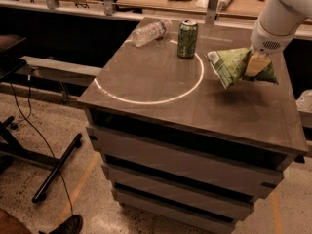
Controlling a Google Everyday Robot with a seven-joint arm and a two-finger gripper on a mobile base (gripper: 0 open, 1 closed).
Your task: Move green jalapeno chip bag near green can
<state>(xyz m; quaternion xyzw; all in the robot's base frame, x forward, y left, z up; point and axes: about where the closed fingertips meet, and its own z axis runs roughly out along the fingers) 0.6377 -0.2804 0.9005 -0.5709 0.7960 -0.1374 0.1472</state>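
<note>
The green jalapeno chip bag point(233, 65) is a crinkled light-green foil bag, held tilted just above the right side of the brown table top point(161, 96). My gripper point(256, 65) comes down from the white arm at the upper right and is shut on the bag's right part. The green can point(187, 38) stands upright at the far middle of the table, left of the bag with a small gap between them. A white circle line on the table passes by the can's base.
A clear plastic water bottle point(148, 32) lies on its side at the table's far left, beside the can. Wooden benches with metal posts point(212, 4) run behind. A black chair base point(53, 169) and cables lie on the floor at left.
</note>
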